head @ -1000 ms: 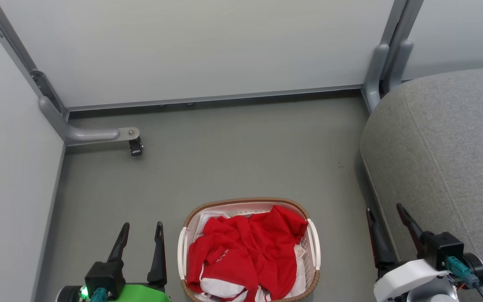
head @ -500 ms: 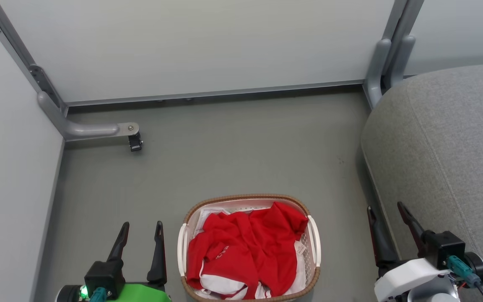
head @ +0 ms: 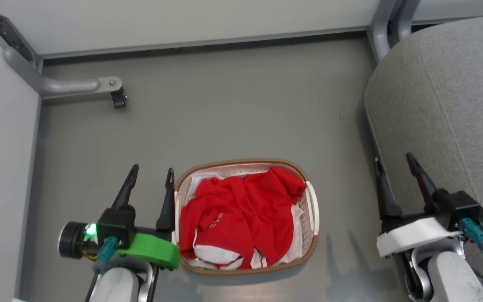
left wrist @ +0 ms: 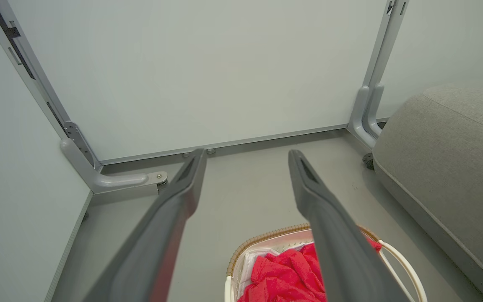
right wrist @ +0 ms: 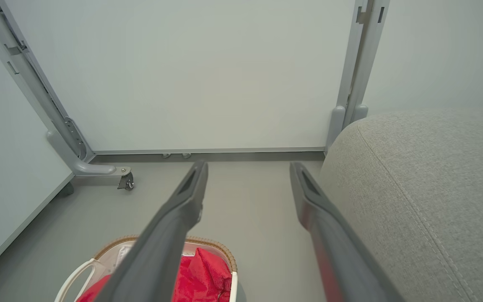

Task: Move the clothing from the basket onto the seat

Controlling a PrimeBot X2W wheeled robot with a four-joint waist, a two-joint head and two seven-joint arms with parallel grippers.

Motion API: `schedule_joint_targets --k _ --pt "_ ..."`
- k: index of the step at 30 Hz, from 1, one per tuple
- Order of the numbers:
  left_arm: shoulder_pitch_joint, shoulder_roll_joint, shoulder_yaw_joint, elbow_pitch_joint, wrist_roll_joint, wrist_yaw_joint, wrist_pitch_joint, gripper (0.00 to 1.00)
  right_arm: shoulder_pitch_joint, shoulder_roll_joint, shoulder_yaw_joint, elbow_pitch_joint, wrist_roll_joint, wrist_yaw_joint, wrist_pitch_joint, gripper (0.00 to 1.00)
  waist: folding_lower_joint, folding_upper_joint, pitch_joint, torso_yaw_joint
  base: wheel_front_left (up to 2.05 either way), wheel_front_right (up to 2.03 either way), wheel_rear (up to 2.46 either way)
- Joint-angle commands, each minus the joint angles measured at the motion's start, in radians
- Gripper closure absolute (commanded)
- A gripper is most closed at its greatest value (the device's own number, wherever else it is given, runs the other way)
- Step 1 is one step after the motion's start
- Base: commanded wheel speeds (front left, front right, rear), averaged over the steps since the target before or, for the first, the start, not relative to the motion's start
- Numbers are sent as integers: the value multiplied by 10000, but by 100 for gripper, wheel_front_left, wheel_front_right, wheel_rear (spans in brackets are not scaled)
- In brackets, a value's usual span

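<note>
Two arms reach forward low over the floor (head: 224,109), one at each side of the basket (head: 241,161), fingers pointing away from the robot. On the left gripper (head: 153,168) the jaws are spread wide with nothing between them; its inner finger stands just beside the basket's left rim, and contact cannot be told. On the right gripper (head: 393,157) the jaws are likewise spread and empty, between the basket and the seat (head: 447,96), at the seat's rounded edge. The clothing (head: 233,209) lies crumpled inside the basket, red with white trim, on a white liner (head: 189,188)
</note>
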Motion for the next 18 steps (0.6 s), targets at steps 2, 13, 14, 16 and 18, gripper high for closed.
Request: schedule_joint_targets --k 2,13,14,16,18 --pt "-746 59 -214 366 281 -117 5 0 -453 -53 -69 -134 -62 1 -48 0 0 0 1805 -340 0 0 0" --pt "-3155 304 -2346 3451 888 -501 5 0 -1941 -49 -37 -448 172 1 -48 0 0 0 4420 -802 0 0 0" --pt "-3328 312 -2578 3745 878 -510 3 0 -2026 -47 7 -462 217 1 -48 0 0 0 4580 -855 0 0 0" --pt "-3577 366 -3072 4248 768 -516 5 0 -2174 -49 71 -504 316 1 -48 0 0 0 4830 -956 0 0 0" --pt "-3818 478 -3552 4777 638 -518 5 0 -2313 -47 134 -537 420 1 -48 0 0 0 5041 -1073 0 0 0"
